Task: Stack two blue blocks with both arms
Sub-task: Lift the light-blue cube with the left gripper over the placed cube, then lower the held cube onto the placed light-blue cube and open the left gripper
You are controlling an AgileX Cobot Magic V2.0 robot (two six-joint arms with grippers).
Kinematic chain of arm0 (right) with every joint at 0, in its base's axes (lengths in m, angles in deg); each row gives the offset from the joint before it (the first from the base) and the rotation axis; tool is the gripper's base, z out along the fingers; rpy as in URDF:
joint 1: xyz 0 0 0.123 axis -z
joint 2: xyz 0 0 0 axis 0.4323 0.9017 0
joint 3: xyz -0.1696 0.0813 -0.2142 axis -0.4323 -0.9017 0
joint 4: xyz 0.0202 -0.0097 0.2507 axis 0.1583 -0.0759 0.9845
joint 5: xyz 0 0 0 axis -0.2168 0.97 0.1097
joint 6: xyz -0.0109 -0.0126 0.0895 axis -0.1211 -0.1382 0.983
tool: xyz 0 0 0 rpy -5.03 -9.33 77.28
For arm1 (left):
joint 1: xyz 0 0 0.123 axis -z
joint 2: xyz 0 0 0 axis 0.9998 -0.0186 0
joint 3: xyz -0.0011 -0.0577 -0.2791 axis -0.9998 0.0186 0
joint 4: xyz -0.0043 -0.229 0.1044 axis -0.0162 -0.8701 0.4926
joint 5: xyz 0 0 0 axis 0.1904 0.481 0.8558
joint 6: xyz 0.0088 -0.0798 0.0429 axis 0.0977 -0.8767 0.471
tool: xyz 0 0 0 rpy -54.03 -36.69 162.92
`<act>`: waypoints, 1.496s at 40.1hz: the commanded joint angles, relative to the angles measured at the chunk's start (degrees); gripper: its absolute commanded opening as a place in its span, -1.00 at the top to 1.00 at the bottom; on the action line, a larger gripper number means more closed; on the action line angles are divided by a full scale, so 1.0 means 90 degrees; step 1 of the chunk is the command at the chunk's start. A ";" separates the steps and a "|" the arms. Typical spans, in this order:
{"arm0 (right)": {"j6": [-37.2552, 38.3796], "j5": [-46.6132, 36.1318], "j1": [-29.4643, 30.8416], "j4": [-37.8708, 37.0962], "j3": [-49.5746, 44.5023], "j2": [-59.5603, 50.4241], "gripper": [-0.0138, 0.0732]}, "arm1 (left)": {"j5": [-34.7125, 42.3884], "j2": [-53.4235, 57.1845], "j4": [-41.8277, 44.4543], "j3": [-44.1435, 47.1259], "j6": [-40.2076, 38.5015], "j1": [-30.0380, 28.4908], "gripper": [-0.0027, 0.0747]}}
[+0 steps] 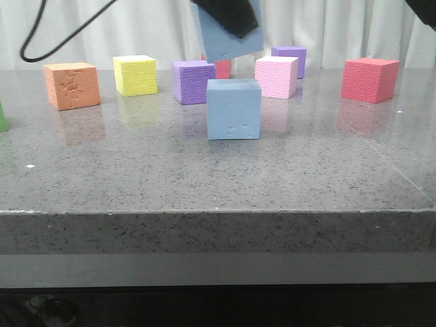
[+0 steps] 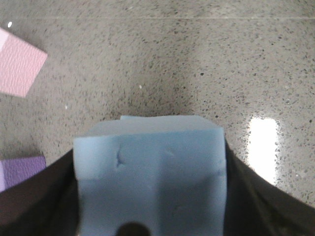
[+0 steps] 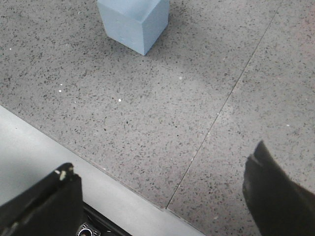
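My left gripper (image 1: 228, 20) hangs high over the table, fingers (image 2: 37, 196) clamped tight. My right gripper (image 3: 162, 196) is spread wide, holding nothing.

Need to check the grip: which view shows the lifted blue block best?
Left wrist view: the lifted blue block is large in its lower middle, clamped between the left gripper's fingers. Front view shows only its lower part; right wrist view misses it.
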 commanded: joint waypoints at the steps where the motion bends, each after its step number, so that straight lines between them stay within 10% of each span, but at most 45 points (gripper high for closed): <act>1: -0.0005 -0.0367 0.0019 0.0018 0.0177 -0.0094 -0.84 | 0.0374 0.0330 -0.0132 -0.0233 0.0317 0.0046 0.01; 23: -0.0005 -0.0367 0.0019 0.0018 0.0177 -0.0094 -0.84 | 0.0368 0.0001 0.0046 -0.0222 0.0662 0.0071 -0.01; 60: -0.0005 -0.0367 0.0019 0.0018 0.0177 -0.0094 -0.84 | 0.0625 0.0262 0.0048 -0.0222 0.0487 0.0071 -0.63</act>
